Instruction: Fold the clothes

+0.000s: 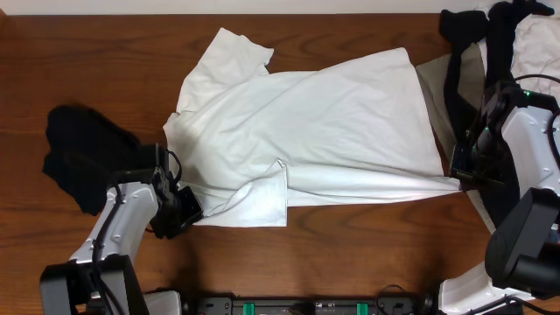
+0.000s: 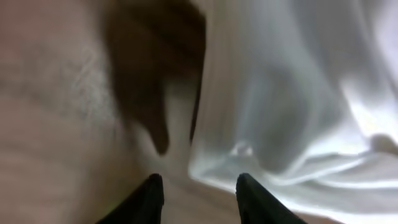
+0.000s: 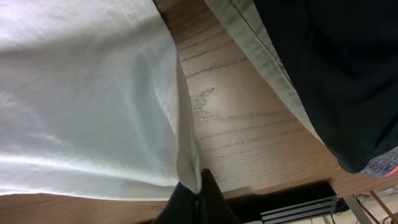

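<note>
We found the overhead view evenly lit and sharp, the white T-shirt [image 1: 341, 122] nearly glaring against the dark table [image 1: 96, 61]. The left wrist view was badly blurred, a dark shadow beside the cloth. The right wrist view was crisp, wood grain clear.

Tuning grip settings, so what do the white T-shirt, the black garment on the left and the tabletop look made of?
White T-shirt: thin matte fabric, probably cotton knit; it drapes in soft creases. Black garment: soft dark cloth, crumpled; weave unclear. Table: brown wood or wood-look laminate, grain lines showing, low sheen.
</note>
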Robot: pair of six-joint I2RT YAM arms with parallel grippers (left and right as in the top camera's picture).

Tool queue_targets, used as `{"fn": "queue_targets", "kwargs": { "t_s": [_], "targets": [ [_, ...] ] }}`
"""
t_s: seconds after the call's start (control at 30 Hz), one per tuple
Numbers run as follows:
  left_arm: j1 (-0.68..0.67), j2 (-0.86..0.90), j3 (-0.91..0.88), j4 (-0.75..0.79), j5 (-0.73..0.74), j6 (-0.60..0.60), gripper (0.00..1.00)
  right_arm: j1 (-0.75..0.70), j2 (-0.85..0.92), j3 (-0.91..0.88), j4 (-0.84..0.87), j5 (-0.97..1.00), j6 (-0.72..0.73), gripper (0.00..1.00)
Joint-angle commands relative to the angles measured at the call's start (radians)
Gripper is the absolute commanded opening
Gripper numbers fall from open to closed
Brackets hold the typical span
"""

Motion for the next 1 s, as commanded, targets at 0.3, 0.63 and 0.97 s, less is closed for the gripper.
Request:
{"fn": "queue_targets", "kwargs": {
  "t_s": [0.3,0.63,0.97],
  "targets": [
    [-0.003,0.004,-0.092,0.115,0.013,-0.019,0.26,-0.006,-0.005,-0.001,0.0,0.017,0.014,0.01],
    [-0.001,-0.031,-0.052,-0.029,0.252,0.061,0.06,-0.006,-0.005,-0.001,0.0,0.018,0.014,0.01],
    [0.217,-0.288,0.031,-0.184,0.249,0.12,0.06,-0.006,-0.005,-0.001,0.0,0.018,0.014,0.01]
  ]
}}
